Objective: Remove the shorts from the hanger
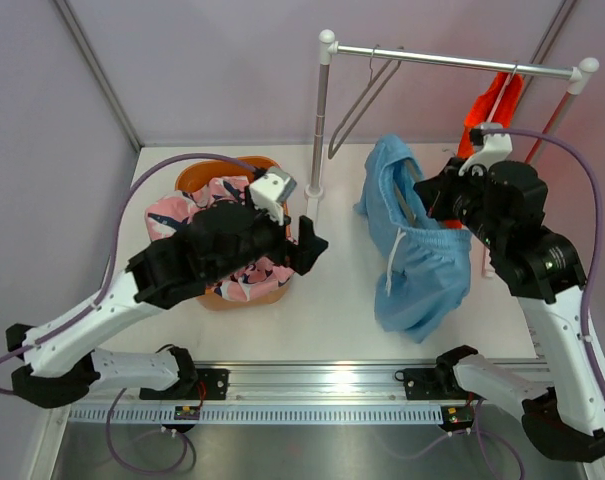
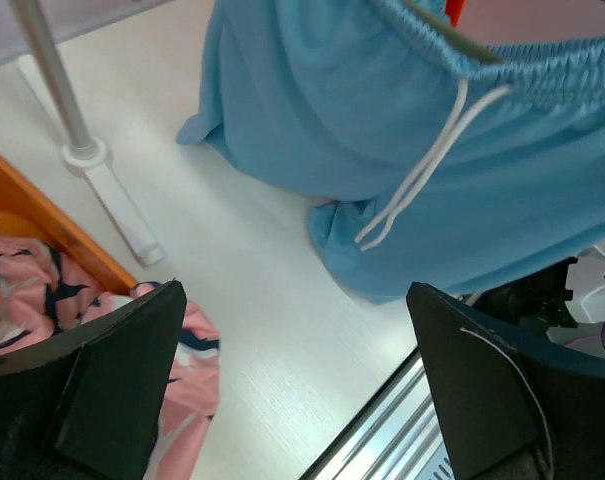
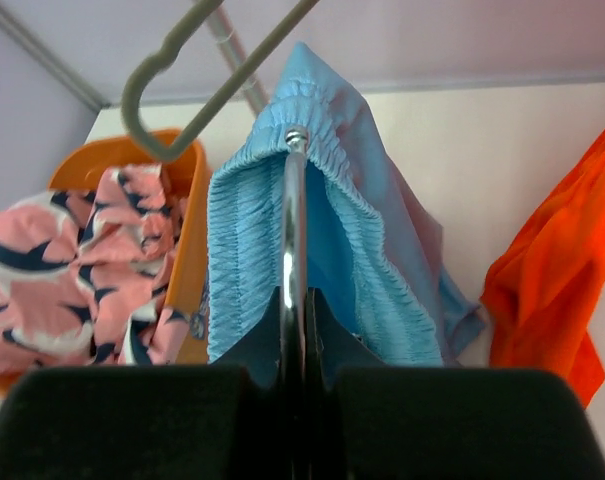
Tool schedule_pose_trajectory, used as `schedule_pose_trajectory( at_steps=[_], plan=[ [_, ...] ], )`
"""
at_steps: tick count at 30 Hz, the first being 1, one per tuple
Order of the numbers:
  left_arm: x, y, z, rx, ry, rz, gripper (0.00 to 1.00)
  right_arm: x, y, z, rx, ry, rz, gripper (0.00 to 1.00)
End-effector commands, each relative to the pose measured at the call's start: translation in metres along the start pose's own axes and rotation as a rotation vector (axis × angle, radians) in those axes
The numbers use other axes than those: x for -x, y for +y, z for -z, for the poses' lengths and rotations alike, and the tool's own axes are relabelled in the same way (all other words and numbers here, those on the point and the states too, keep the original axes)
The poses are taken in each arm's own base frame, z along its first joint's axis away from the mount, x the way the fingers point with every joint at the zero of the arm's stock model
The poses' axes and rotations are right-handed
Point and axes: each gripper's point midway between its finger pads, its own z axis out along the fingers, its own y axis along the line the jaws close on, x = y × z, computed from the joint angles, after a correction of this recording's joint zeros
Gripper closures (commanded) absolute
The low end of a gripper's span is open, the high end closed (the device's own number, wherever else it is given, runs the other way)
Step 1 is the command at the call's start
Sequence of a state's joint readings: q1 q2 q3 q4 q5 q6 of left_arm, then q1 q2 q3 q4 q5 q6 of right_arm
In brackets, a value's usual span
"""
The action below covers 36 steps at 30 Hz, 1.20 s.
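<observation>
The light blue shorts (image 1: pixel 422 260) hang on a metal hanger (image 3: pixel 293 220), their lower end resting on the table. My right gripper (image 1: pixel 434 198) is shut on that hanger's wire at the waistband, as the right wrist view (image 3: pixel 296 310) shows. The white drawstring (image 2: pixel 412 190) dangles down. My left gripper (image 1: pixel 307 245) is open and empty, high over the table between the basket and the blue shorts (image 2: pixel 382 150). The pink patterned shorts (image 1: pixel 177 215) lie in the orange basket (image 1: pixel 217 170). The orange shorts (image 1: pixel 497 105) hang on the rack at the back right.
A white rack with a rail (image 1: pixel 452 62) and a pole (image 1: pixel 322 120) stands at the back. An empty grey hanger (image 1: pixel 367 100) hangs from the rail. The rack's foot (image 2: pixel 112 200) stands beside the basket. A metal track runs along the table's near edge.
</observation>
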<state>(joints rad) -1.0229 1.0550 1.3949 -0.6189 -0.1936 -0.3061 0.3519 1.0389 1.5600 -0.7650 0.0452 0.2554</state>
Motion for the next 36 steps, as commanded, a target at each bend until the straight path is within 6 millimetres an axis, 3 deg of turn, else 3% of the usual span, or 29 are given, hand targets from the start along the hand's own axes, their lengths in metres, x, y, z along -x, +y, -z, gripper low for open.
schedule_pose_trajectory(
  at_steps=[1, 3, 5, 7, 8, 11, 15, 17, 20, 28, 34, 36],
  plan=[
    [0.02, -0.008, -0.021, 0.114, -0.058, -0.026, 0.02, -0.023, 0.015, 0.018, 0.044, 0.03, -0.028, 1.0],
    [0.017, -0.018, -0.04, 0.127, -0.04, -0.016, 0.01, -0.039, 0.014, 0.028, 0.044, 0.054, -0.036, 1.0],
    [0.03, -0.032, -0.048, 0.11, -0.069, -0.004, 0.01, -0.053, 0.013, 0.035, 0.05, 0.079, -0.05, 1.0],
    [0.025, -0.048, -0.064, 0.097, -0.055, -0.016, 0.01, -0.065, 0.008, 0.045, 0.05, 0.092, -0.053, 1.0],
    [0.034, -0.052, -0.066, 0.101, -0.073, -0.005, 0.01, -0.07, 0.005, 0.051, 0.049, 0.097, -0.054, 1.0],
    [0.034, -0.061, -0.089, 0.135, -0.066, -0.011, 0.01, -0.081, -0.001, 0.057, 0.039, 0.116, -0.056, 1.0],
    [0.033, -0.068, -0.114, 0.159, -0.06, -0.023, 0.01, -0.087, -0.003, 0.064, 0.041, 0.12, -0.057, 1.0],
    [0.024, -0.07, -0.127, 0.174, -0.029, -0.042, 0.01, -0.087, -0.004, 0.064, 0.039, 0.115, -0.057, 1.0],
    [0.028, -0.071, -0.135, 0.179, -0.04, -0.044, 0.01, -0.087, -0.003, 0.063, 0.045, 0.114, -0.058, 1.0],
    [0.014, -0.076, -0.151, 0.171, -0.005, -0.06, 0.01, -0.086, -0.001, 0.061, 0.051, 0.114, -0.053, 1.0],
    [0.009, -0.074, -0.166, 0.164, 0.017, -0.068, 0.09, -0.088, 0.001, 0.06, 0.067, 0.126, -0.05, 1.0],
    [0.007, -0.074, -0.171, 0.149, 0.026, -0.064, 0.16, -0.087, 0.002, 0.06, 0.067, 0.126, -0.048, 1.0]
  ],
)
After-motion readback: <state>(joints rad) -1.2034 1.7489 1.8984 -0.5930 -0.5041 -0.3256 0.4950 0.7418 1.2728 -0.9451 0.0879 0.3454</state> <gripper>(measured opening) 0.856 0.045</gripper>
